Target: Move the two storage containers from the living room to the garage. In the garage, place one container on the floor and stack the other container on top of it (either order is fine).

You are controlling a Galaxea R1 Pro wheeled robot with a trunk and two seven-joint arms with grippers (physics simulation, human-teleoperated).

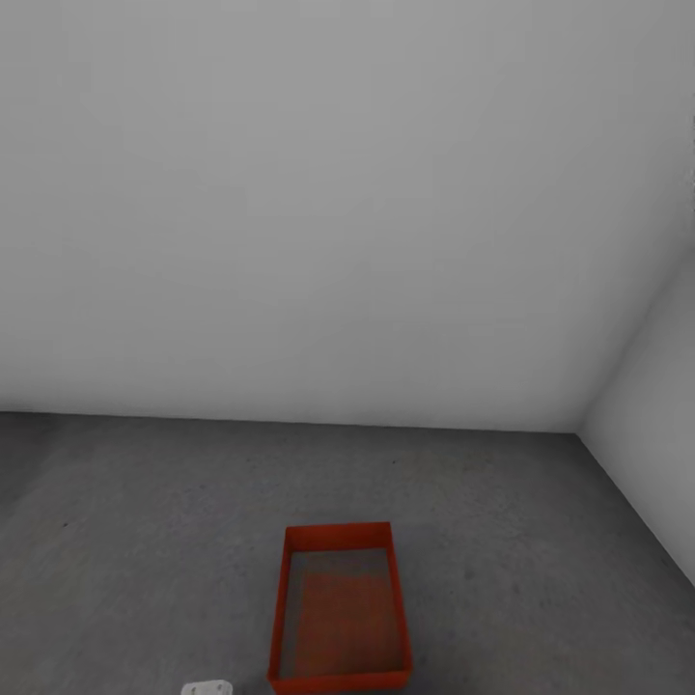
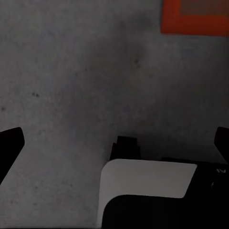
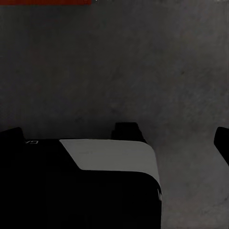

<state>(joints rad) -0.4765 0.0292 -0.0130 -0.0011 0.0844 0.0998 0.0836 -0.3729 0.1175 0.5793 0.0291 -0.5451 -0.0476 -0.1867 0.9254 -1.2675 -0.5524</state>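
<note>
Grey concrete floor (image 1: 145, 541) is stretching to white walls (image 1: 338, 212), one orange-red container (image 1: 338, 608) sitting on it, left gripper (image 2: 117, 143) and right gripper (image 3: 119, 143) both hanging spread, holding nothing

Ahead of me a plain white wall (image 1: 319, 212) runs across the far side. A second white wall (image 1: 652, 425) meets it at a corner on my right and comes back toward me from there.
</note>
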